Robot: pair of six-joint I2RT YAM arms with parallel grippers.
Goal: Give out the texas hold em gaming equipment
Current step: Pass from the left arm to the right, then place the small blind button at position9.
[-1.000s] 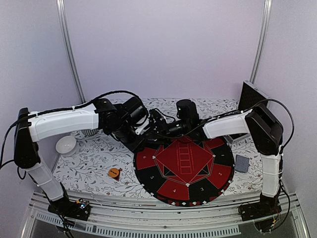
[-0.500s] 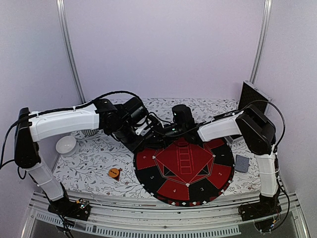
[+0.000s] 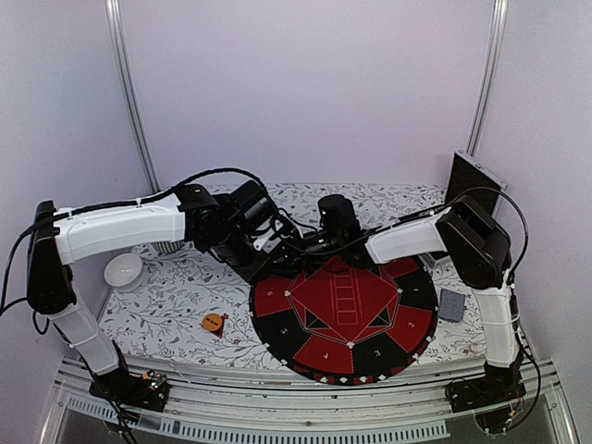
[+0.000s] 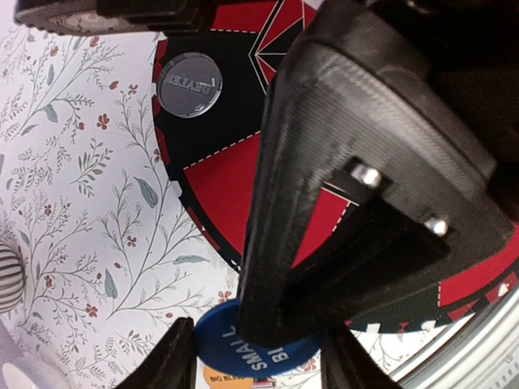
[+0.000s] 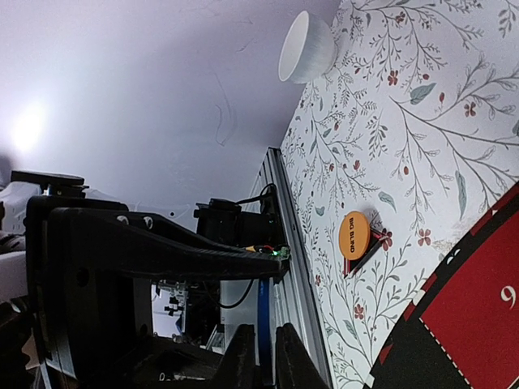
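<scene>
Right gripper (image 5: 265, 358) closing edge-on on the blue disc (image 4: 231, 350), left gripper (image 4: 259, 362) clamping it too. My worry: a skewed pull twists it free, dropping it on the mat (image 4: 217, 190).

1. The worktop (image 3: 176, 296) is covered by a matt cloth with a printed floral pattern.
2. The round mat (image 3: 344, 305) looks flat and matt.
3. The blue disc (image 4: 235, 356) is smooth plastic with printed lettering. The orange disc (image 5: 354, 236) looks the same.
4. The silver disc (image 4: 189, 84) has a metallic sheen.
5. The white bowl (image 5: 308, 47) is smooth and glossy.
6. The left claw (image 4: 259, 356) has matt black plastic fingers (image 4: 174, 361). The black plastic piece (image 4: 349, 162) above them is finely ridged and carries bright metal screws (image 4: 367, 175).
7. The arm shells (image 3: 120, 229) are smooth white plastic.
</scene>
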